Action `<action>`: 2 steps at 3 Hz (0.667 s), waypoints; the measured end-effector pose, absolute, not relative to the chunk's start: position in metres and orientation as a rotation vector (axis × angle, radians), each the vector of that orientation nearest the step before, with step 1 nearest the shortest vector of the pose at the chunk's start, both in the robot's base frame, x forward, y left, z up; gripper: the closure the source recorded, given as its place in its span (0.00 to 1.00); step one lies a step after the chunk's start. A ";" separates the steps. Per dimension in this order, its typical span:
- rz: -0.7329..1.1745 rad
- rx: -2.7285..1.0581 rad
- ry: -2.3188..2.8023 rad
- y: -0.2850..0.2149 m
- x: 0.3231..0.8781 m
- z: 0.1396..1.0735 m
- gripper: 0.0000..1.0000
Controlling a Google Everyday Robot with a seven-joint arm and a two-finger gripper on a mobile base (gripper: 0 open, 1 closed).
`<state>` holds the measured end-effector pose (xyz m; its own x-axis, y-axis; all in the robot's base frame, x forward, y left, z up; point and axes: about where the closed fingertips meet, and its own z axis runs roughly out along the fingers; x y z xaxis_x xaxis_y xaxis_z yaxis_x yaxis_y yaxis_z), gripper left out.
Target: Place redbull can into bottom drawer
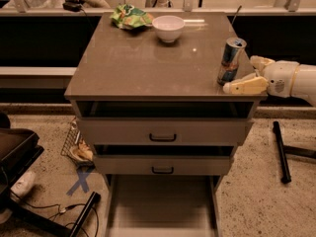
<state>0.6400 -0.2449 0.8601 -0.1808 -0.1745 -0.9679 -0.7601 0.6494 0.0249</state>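
Observation:
The redbull can (pixel 230 60) stands upright near the right edge of the cabinet top (pixel 148 63). My gripper (pixel 240 74) comes in from the right at can height. It is open, with one cream finger (pixel 245 86) just in front of and right of the can's base and the other behind, next to the can. It holds nothing. The bottom drawer (pixel 163 204) is pulled out below the two drawers with black handles; its light-grey tray shows nothing inside.
A white bowl (pixel 168 27) and a green snack bag (pixel 129 17) lie at the back of the top. A black chair base (pixel 29 201) and cables are on the floor at left, a wire basket (pixel 76 144) beside the cabinet, and a black bar (pixel 280 152) at right.

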 end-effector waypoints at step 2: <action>0.739 -0.837 1.595 -0.215 0.683 0.851 0.41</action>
<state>0.6827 -0.2153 0.8513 -0.1143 -0.1286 -0.9851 -0.8345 0.5505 0.0249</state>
